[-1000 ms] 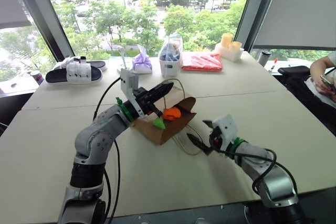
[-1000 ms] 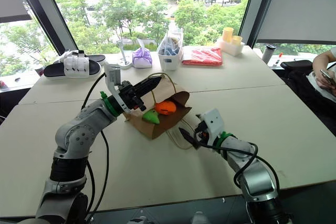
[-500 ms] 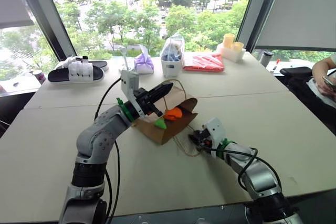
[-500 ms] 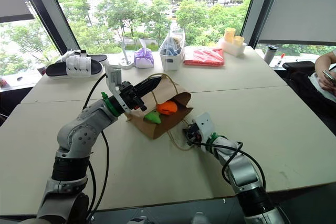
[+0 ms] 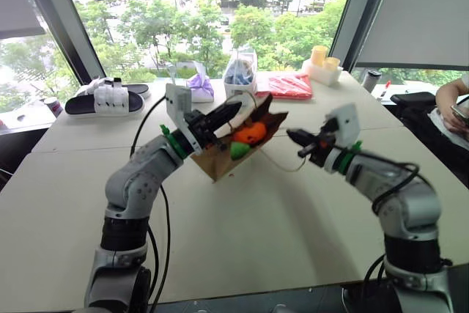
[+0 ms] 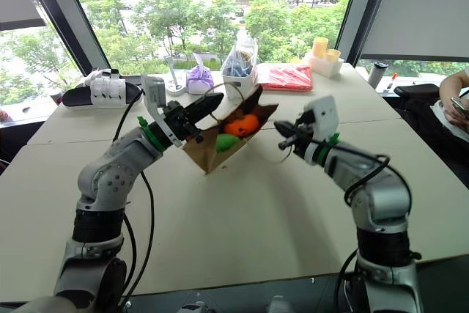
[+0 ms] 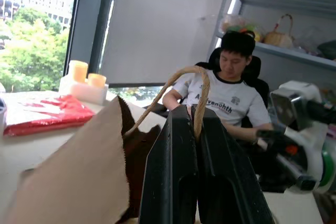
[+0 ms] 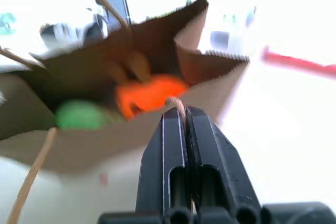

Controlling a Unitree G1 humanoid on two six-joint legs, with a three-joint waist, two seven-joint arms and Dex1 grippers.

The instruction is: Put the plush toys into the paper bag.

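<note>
Left eye view: right gripper [image 5: 292, 135], wide open second ago, now pinches bag handle [image 5: 284, 167] and has risen; left gripper [image 5: 238, 109] clamps other handle [image 7: 181, 77] — paper bag [image 5: 220, 160] lifted off table [image 5: 278, 232], orange toy [image 5: 250, 133] and green toy [image 5: 239, 149] inside; task looks nearly finished.

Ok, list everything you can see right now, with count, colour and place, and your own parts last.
Bag: one, brown paper, lifted off the table, mouth open.
Handles: two, beige loops, one in each end effector.
Toys: two, orange and green, inside the bag.
Table: one, beige, under the bag.
Slippers: two, black and white, far left of table.
Pouch: one, purple, far edge of table.
Plastic bag: one, clear with blue contents, beside the pouch.
Packet: one, red, flat, far edge.
Cups: two, yellow, far right corner.
Person: one, white shirt, seated at right.
Left end effector: black, shut on a handle.
Right end effector: black, shut on the other handle.
</note>
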